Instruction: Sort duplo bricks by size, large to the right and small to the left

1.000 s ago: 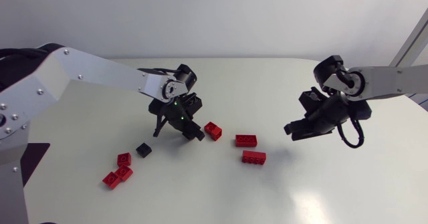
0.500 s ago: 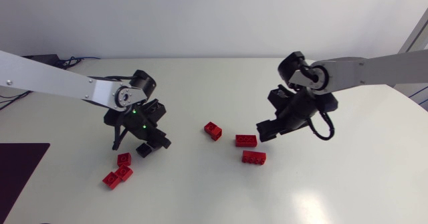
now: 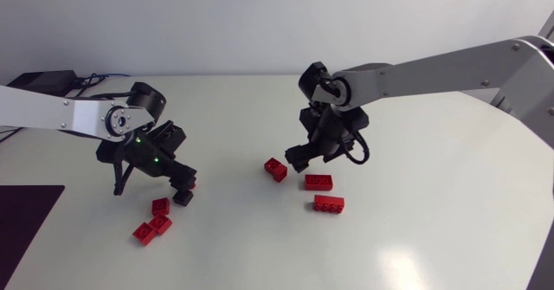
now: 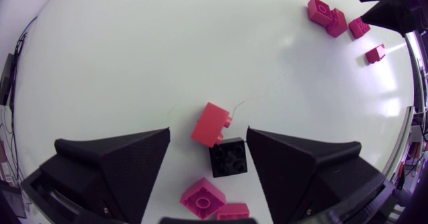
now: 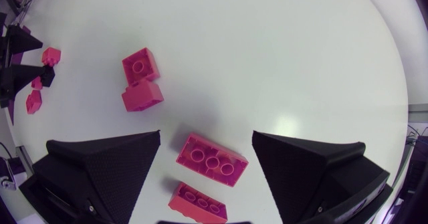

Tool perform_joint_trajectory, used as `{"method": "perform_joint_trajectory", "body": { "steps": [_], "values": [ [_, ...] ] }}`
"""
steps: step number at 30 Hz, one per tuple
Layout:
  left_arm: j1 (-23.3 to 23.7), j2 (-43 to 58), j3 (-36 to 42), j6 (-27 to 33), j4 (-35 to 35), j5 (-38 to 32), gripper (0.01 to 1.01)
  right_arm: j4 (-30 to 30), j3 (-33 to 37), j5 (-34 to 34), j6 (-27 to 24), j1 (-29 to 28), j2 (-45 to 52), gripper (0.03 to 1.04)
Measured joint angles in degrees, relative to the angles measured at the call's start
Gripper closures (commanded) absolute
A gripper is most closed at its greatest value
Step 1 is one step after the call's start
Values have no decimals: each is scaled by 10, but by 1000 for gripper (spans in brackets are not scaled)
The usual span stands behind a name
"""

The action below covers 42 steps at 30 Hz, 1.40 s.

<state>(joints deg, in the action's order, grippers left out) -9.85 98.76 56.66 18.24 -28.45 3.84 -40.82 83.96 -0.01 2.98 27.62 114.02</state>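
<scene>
1. Movement on both sides: over the last second the left arm has swung back from the middle of the desk point(image 3: 415, 229) to its left part. The left claw point(image 3: 177, 180) now hangs low beside the cluster of small bricks point(image 3: 152, 223).
2. That claw stands wide. A small red brick point(image 4: 212, 124) lies tilted in the gap and touches neither finger, just beside the black brick point(image 4: 229, 158). A second ago no red brick lay at that spot, so it reads as freshly delivered and let go.
3. The right arm has swept in from the right edge to the middle. The right claw point(image 3: 300, 158) is also spread wide and holds nothing. In its wrist view a large red brick point(image 5: 212, 160) lies between the fingers, clear of both. A second large brick point(image 5: 197, 202) lies just beside the first.
4. Both large bricks, the middle pair of small bricks point(image 3: 276, 169) and the cluster on the left lie where they did before.
5. For the task, one more small brick has probably joined the left group. Both large bricks are still in the middle and have yet to go right. The right claw looks lined up to come down and close on the nearer one. The middle pair is still left for the left arm to fetch.
</scene>
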Motion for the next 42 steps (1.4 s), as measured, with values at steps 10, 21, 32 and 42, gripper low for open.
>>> {"method": "perform_joint_trajectory", "body": {
  "steps": [10, 21, 32, 42],
  "values": [
    [0, -6, -7, 2, 0, 0, 56, -47, 10, 44, 133, 26, 14, 70],
    [-14, -6, -7, 1, 0, 0, 56, -54, 23, 1, 209, 28, 41, 70],
    [-23, -6, -7, 1, 4, 0, 56, -62, 12, 34, 219, 3, 41, 72],
    [-28, -5, -7, 1, 4, 0, 56, -49, -87, 34, 214, -93, -21, 72]
  ]
}}
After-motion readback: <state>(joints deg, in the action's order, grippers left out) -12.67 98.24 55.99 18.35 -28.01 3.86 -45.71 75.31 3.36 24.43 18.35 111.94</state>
